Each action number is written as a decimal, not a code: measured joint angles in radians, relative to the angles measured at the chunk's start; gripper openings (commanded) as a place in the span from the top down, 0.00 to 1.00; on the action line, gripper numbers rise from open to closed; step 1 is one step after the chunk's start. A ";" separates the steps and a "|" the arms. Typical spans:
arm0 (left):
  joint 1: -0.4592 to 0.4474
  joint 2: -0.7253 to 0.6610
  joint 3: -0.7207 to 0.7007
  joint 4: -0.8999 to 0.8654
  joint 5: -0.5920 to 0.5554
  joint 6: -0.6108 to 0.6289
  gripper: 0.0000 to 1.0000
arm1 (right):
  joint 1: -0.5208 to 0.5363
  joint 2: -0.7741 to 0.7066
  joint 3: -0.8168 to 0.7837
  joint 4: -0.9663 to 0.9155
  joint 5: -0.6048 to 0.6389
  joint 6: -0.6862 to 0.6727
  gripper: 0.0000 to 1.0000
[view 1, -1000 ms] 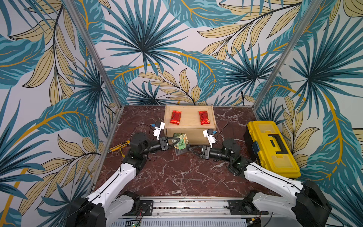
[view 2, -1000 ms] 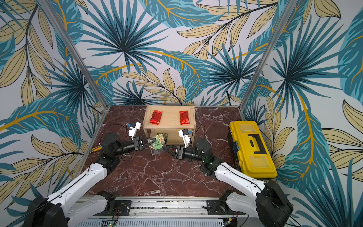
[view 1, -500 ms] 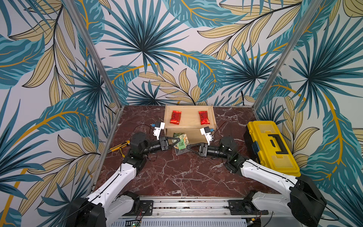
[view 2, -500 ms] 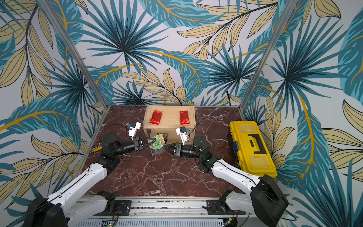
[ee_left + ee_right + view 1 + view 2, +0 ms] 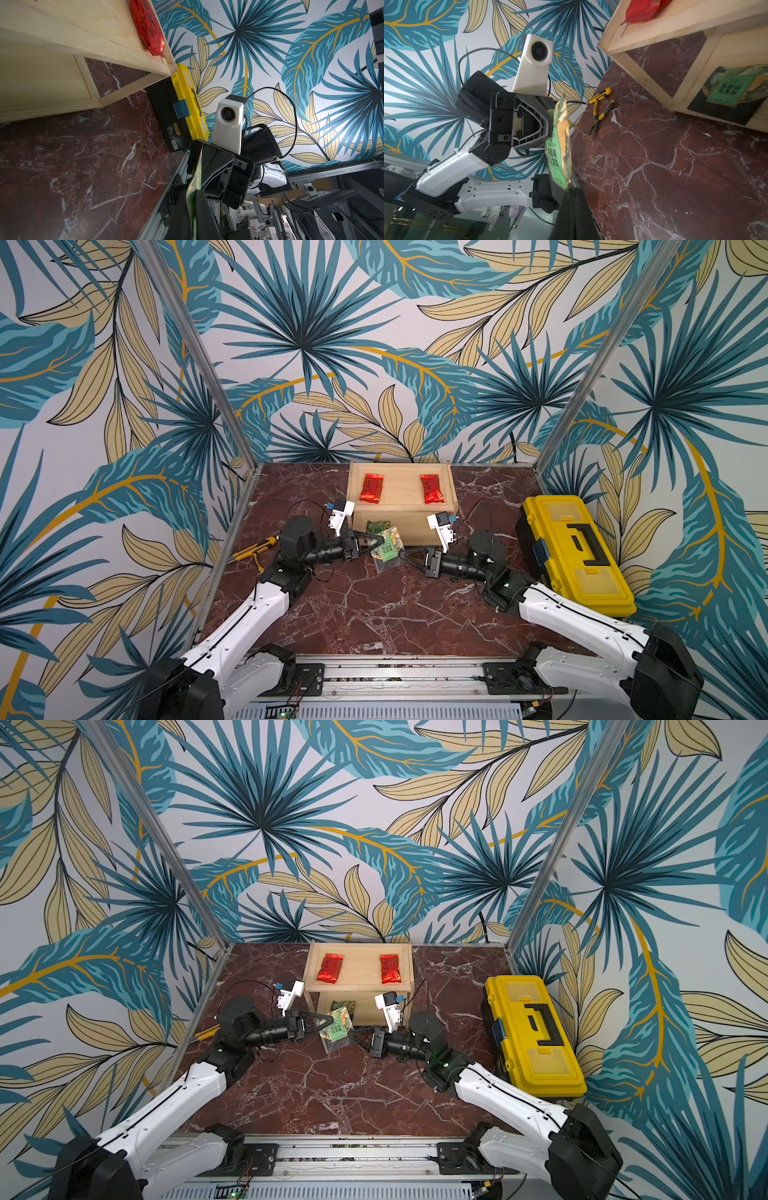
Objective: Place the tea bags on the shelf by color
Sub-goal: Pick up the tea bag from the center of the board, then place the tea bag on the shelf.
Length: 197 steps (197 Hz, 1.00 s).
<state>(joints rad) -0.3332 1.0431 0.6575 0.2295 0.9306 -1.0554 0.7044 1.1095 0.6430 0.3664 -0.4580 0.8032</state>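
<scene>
Since a second ago the right gripper has closed. It now pinches one edge of the green tea bag, while the left gripper is clamped on the opposite edge, so both are shut on the same packet. That packet hangs well above the counter, just in front of the shelf. A second green tea bag already lies on the lower tier, and a red tea bag and another red tea bag lie well apart on the top board. Seen edge-on from the left wrist, the held packet is a thin, slightly bowed foil sachet. It is probably very light, limp and slick, and likely to crease or slip rather than break. The flat sealed border looks like the safest place to hold it, deep enough between the fingers that the glossy film cannot slide out. With two grips on one flimsy packet, pulling apart could tear or crumple it, so one side should probably let go before the other carries it in. The lower tier looks shallow, which suggests sliding the packet in flat beside its green match.
</scene>
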 measured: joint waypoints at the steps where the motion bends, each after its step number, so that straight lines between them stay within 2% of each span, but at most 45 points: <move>1: 0.000 0.000 0.005 -0.013 0.002 -0.001 1.00 | 0.002 -0.004 -0.001 -0.002 0.006 -0.005 1.00; 6: 0.000 -0.001 0.023 -0.055 0.008 -0.001 1.00 | 0.005 -0.015 -0.006 -0.003 0.027 -0.022 1.00; 7: 0.000 -0.001 0.023 -0.055 0.008 -0.001 0.52 | 0.006 -0.016 -0.007 -0.003 0.028 -0.024 1.00; 8: 0.000 -0.001 0.026 -0.062 0.010 0.000 0.26 | 0.006 -0.017 -0.008 -0.003 0.029 -0.025 1.00; 9: 0.000 -0.001 0.027 -0.065 0.010 0.000 0.13 | 0.007 -0.018 -0.010 -0.003 0.033 -0.028 1.00; 10: 0.000 -0.001 0.031 -0.072 0.010 0.005 0.07 | 0.007 -0.019 -0.010 -0.003 0.035 -0.030 1.00; 13: 0.000 -0.001 0.037 -0.091 0.007 0.026 0.01 | 0.009 -0.023 -0.013 -0.003 0.046 -0.036 1.00; 41: 0.058 -0.016 0.112 -0.232 -0.137 0.219 0.00 | -0.031 -0.040 -0.084 -0.106 0.231 -0.083 1.00; 81: 0.064 -0.018 0.170 -0.355 -0.277 0.370 0.00 | -0.032 0.003 -0.111 -0.161 0.340 -0.117 1.00; 138: 0.064 -0.018 0.170 -0.406 -0.314 0.421 0.00 | -0.034 0.115 -0.109 -0.094 0.417 -0.188 1.00; 197: 0.065 -0.048 0.173 -0.450 -0.318 0.438 0.00 | -0.052 0.285 -0.071 0.009 0.411 -0.253 1.00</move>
<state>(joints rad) -0.2684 0.9947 0.8303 -0.2203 0.6128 -0.6174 0.6521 1.3941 0.5716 0.3752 -0.0467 0.5507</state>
